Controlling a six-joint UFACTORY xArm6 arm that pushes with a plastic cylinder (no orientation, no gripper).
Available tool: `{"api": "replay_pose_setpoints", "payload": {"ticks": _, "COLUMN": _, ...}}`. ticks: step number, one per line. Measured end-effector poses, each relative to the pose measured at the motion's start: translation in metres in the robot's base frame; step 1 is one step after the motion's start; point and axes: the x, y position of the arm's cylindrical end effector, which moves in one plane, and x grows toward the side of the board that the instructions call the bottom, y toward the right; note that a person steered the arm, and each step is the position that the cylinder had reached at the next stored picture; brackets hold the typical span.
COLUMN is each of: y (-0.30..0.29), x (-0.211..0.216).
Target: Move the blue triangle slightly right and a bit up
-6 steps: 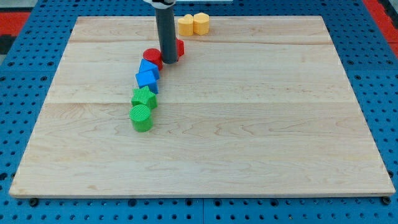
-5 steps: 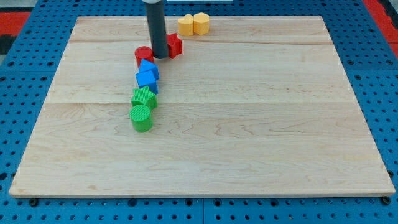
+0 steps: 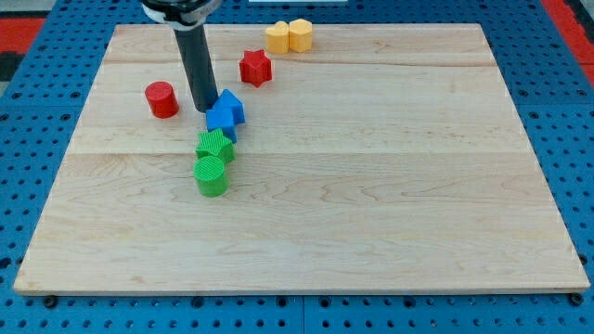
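Note:
The blue triangle [image 3: 231,104] sits left of the board's middle, touching a second blue block [image 3: 220,122] just below and to its left. My tip [image 3: 203,109] stands right against the left side of these two blue blocks. A red cylinder [image 3: 161,99] lies apart to the tip's left. A red star-shaped block [image 3: 255,68] lies above and to the right of the triangle.
A green star-shaped block [image 3: 214,146] and a green cylinder [image 3: 211,175] sit in a line just below the blue blocks. Two yellow blocks [image 3: 289,36] stand together near the wooden board's [image 3: 371,186] top edge.
My tip has swept left and slightly down, from between the red blocks to the blue blocks' left side. The red cylinder has slid left. The blue triangle has shifted slightly right.

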Motion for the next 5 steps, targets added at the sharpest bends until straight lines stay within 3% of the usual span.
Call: {"api": "replay_pose_setpoints", "payload": {"ticks": 5, "y": 0.057, "x": 0.008}}
